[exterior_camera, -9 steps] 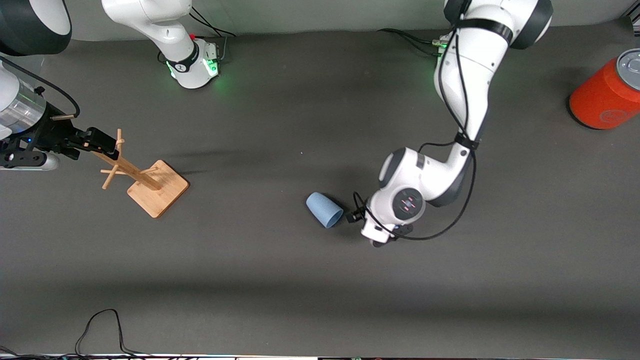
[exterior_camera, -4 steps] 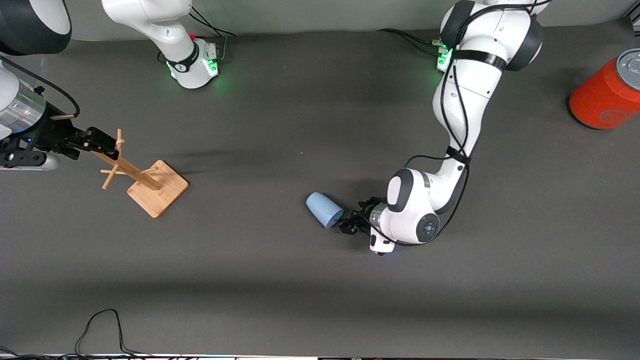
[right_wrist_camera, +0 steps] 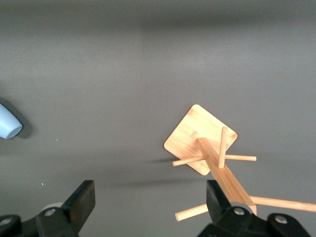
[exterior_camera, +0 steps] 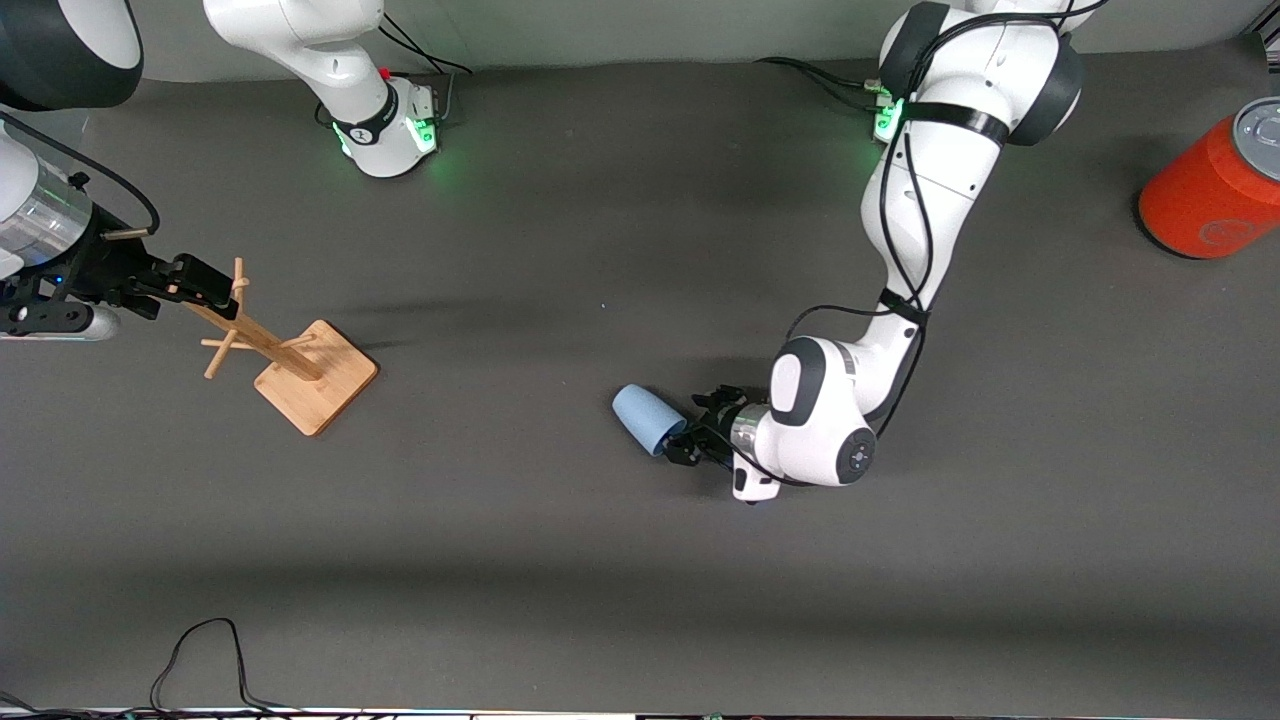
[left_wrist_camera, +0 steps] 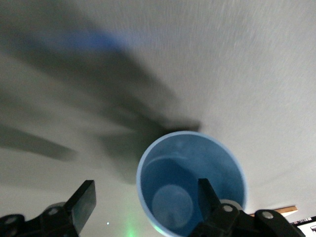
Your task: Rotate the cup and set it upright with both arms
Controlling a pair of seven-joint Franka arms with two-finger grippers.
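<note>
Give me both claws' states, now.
Left claw: open, one finger inside the lying cup, nothing gripped yet.
Right claw: open, empty, over the wooden rack.

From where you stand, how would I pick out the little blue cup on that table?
Start at the grey table and follow the left arm down to its open left gripper near the middle. The cup lies on its side at those fingers: small, pale blue, far smaller than the orange can.

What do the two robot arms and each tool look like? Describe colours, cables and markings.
Both are white with dark grey joint caps and green-lit bases. Black cables run down the left arm. The left tool and right tool are black, two-fingered.
</note>
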